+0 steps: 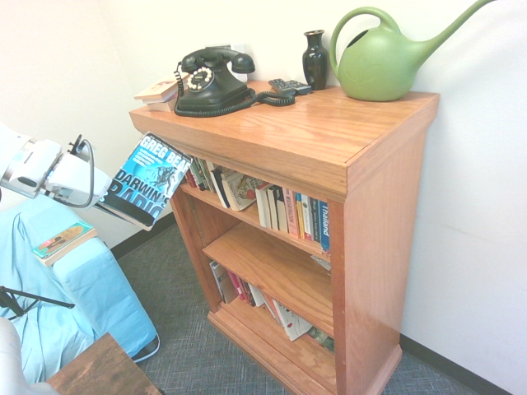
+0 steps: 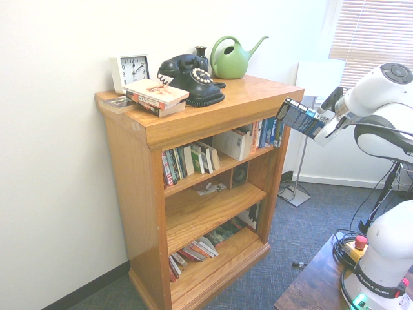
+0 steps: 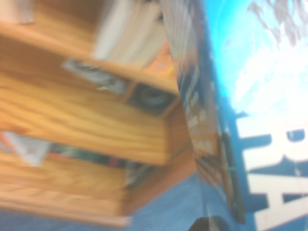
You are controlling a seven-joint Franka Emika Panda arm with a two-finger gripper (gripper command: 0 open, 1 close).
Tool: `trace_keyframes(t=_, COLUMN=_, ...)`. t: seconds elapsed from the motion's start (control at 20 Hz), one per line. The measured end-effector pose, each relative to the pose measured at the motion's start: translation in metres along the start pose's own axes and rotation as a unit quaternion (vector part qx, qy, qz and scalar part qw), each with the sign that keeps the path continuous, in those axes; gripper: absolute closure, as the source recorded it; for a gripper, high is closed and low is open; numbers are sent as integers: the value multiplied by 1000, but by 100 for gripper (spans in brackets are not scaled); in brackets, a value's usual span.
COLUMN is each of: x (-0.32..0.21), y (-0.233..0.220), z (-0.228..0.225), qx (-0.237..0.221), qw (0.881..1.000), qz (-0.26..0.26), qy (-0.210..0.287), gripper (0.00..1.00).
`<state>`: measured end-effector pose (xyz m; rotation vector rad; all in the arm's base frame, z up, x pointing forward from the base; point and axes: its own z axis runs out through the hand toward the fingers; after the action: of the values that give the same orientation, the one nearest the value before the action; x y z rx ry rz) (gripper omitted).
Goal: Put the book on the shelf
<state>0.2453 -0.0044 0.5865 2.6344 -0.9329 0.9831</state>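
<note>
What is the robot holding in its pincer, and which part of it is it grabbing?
The pincer holds the blue book by its lower edge, under the title, out in the air beside the bookcase.

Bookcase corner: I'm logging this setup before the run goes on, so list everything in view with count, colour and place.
book: one, blue-teal, "DARWIN'S RADIO", held tilted in the air beside the bookcase's top corner
shelf: one, reddish-brown wood, uppermost inner board, row of upright paperbacks
bookcase: one, reddish-brown wood; loose books on the bottom board
telephone: one, black rotary, on the bookcase top
watering can: one, green, on top by the wall
vase: one, black, between telephone and watering can
clock: one, white, top rear corner
stacked books: small pale pile beside the telephone
orange-green book: one, on light blue cloth
gripper: one, white, shut on the book
</note>
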Motion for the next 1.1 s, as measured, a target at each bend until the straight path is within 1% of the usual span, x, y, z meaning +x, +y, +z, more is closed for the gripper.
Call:
trace_keyframes(t=0.15, x=-20, y=-18, z=13, qx=13, qw=999, qz=9, qy=-29, gripper=100)
trace_keyframes(t=0.3, x=-24, y=-33, z=25, qx=21, qw=999, qz=14, qy=-48, gripper=100)
trace_keyframes(t=0.6, x=-20, y=-64, z=98, qx=37, qw=995, qz=22, qy=-92, gripper=100)
trace_keyframes(t=0.8, x=-21, y=-81, z=138, qx=52, qw=993, qz=21, qy=-101, gripper=100)
trace_keyframes(t=1.1, x=-24, y=-93, z=179, qx=70, qw=992, qz=23, qy=-100, gripper=100)
